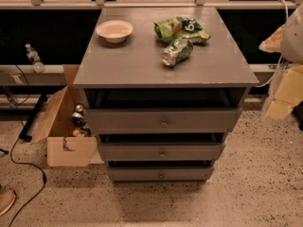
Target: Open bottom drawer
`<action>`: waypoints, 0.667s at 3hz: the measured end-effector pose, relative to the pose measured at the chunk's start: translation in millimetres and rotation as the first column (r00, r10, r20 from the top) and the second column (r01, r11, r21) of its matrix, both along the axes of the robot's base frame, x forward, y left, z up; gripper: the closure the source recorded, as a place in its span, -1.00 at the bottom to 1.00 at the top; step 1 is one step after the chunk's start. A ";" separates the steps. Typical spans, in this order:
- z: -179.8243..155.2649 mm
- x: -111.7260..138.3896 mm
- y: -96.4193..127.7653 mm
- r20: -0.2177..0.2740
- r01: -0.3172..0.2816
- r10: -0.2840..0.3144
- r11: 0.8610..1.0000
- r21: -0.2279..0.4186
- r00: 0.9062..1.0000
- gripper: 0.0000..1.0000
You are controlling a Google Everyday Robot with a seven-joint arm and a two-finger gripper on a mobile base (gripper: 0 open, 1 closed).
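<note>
The grey cabinet (142,65) stands in the middle of the camera view, with three drawers stacked in its front. The bottom drawer (137,174) is the lowest and shallowest, just above the floor, with a small round knob (161,176) at its centre. A dark gap shows above its front. The middle drawer (132,152) and the top drawer (128,120) sit above it, each under a dark gap too. My gripper (283,96) appears as a blurred cream shape at the right edge, higher than the top drawer and well right of the cabinet, touching nothing.
On the cabinet top lie a white bowl (114,30), a green snack bag (182,30) and a crushed can (177,51). An open cardboard box (66,141) stands against the cabinet's left side. A black cable (28,167) runs over the speckled floor.
</note>
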State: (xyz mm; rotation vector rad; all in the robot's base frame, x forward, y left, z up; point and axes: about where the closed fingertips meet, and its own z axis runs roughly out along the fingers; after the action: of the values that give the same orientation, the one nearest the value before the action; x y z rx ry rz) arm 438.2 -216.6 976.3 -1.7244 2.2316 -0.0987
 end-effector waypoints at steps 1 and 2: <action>0.0 0.0 0.0 0.000 0.000 0.000 1.000 0.000 1.000 -1.00; -22.7 4.6 6.4 -0.016 -0.016 0.017 0.999 0.046 1.000 -1.00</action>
State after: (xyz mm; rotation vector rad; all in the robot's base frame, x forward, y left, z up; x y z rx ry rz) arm 442.7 -210.3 953.6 -1.7258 2.2133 -0.0294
